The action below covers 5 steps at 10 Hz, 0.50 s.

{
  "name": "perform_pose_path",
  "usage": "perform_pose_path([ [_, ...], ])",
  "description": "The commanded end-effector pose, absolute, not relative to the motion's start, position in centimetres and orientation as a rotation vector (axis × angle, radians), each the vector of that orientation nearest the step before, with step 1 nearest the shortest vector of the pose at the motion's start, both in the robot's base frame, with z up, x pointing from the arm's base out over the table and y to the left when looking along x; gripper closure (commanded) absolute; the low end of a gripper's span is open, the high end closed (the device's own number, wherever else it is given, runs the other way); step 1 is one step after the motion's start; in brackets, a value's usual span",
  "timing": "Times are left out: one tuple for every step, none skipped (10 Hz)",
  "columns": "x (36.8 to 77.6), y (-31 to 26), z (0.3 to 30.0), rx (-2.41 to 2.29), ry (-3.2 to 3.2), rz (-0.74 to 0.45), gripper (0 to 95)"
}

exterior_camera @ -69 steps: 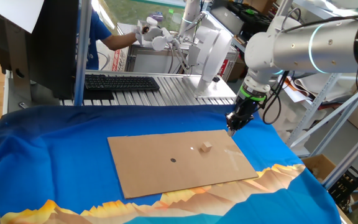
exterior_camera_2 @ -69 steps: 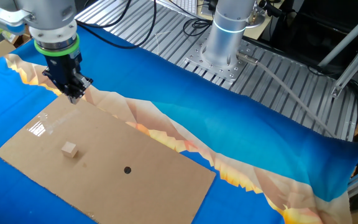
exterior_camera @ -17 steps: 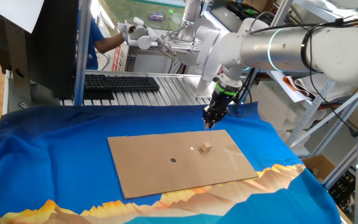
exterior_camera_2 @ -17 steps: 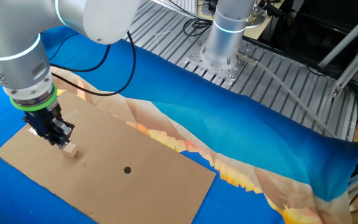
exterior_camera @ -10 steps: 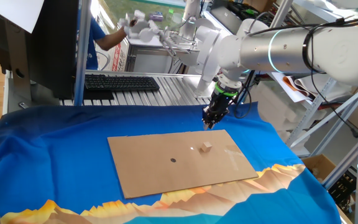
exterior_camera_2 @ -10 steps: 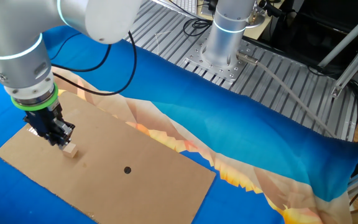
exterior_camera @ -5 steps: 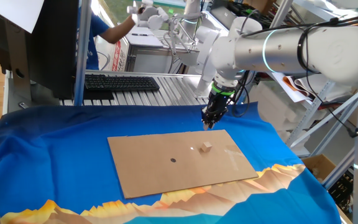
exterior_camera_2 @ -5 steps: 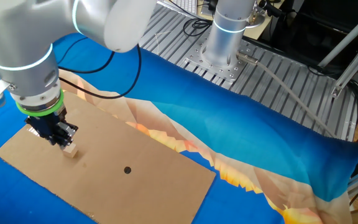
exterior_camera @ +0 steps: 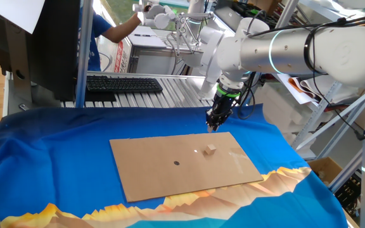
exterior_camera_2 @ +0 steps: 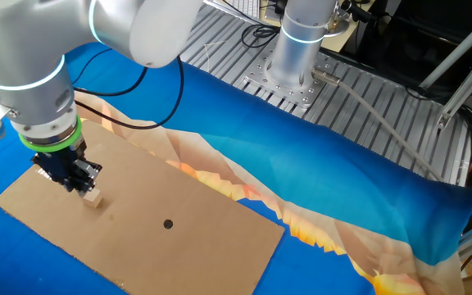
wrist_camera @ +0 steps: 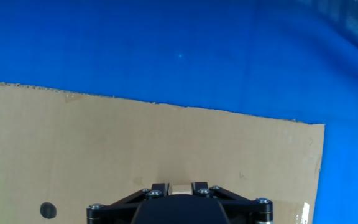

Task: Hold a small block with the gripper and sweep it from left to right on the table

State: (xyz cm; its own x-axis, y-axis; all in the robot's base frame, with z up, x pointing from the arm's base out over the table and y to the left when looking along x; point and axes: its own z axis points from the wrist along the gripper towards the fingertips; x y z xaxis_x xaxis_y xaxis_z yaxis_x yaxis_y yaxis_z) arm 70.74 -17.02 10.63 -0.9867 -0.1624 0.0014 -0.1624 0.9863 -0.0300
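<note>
Since the earliest frames the arm (exterior_camera: pixel 296 54) has swung in from the cardboard's corner to a spot near the block, and in the last second it has barely shifted; the block and the dot lie where they lay. The fingers (exterior_camera_2: pixel 80 185) point straight down and stand narrowly parted, holding nothing. In the hand view a pale sliver of the small block (exterior_camera_2: pixel 93 199) shows in the gap between them, but the block lies off to one side rather than directly under the fingers. Both fixed views show the tips clear of it, with the block resting flat on the cardboard (exterior_camera_2: pixel 179 246). The coming move therefore looks like a shift over the cube and a wider opening, then a descent until the tips straddle the cube, followed by a squeeze. The gap looks narrower than the block, so coming down without opening wider could land a tip on top of it. The dark dot (exterior_camera_2: pixel 168 224) sits well apart on the same sheet. Around the cardboard spreads the blue cloth of the desk (exterior_camera_2: pixel 318 188).
</note>
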Motion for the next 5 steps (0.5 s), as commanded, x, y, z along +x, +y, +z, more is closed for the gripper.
perform_pose_path([
  [70.85, -17.05, 10.6, -0.245, 3.137, -0.058, 76.0],
  [70.85, -17.05, 10.6, -0.231, 3.136, -0.059, 76.0],
  [70.85, -17.05, 10.6, -0.231, 3.134, -0.059, 76.0],
  [70.91, -17.04, 10.54, -0.238, 3.134, -0.06, 76.0],
  [70.99, -16.96, 10.44, -0.242, 3.129, -0.06, 76.0],
])
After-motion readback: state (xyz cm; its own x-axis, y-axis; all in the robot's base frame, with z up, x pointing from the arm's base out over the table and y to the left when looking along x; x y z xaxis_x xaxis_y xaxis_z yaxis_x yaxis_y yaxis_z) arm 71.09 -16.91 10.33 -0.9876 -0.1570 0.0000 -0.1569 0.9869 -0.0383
